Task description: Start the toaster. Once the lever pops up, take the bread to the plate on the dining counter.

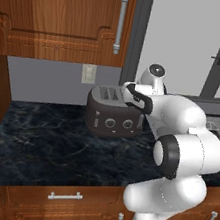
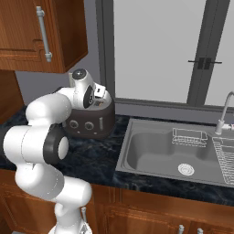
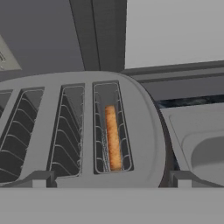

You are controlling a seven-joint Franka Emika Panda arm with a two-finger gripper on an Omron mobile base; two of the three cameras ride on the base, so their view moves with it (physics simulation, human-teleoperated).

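Observation:
The dark grey-brown toaster (image 1: pixel 109 118) stands on the black marble worktop (image 1: pixel 46 137) against the back wall, and the right base view has this toaster (image 2: pixel 93 122) just left of the sink. My gripper (image 3: pixel 109 180) hovers right above its top, open, with the fingertips (image 3: pixel 40 178) spread wide on either side of the slots. The golden-brown bread (image 3: pixel 113 139) sits edge-up, sunk in the rightmost slot of the toaster (image 3: pixel 144 131), directly between the fingers and a little ahead of them. The other slots hold nothing. Neither the plate nor the dining counter is in view.
A steel sink (image 2: pixel 183 157) with a faucet (image 2: pixel 224 112) and a wire rack (image 2: pixel 226 153) lies right of the toaster. A wooden upper cabinet (image 1: pixel 62 13) hangs above the left worktop. A wall outlet (image 1: pixel 89 73) and a window (image 2: pixel 155 45) are behind.

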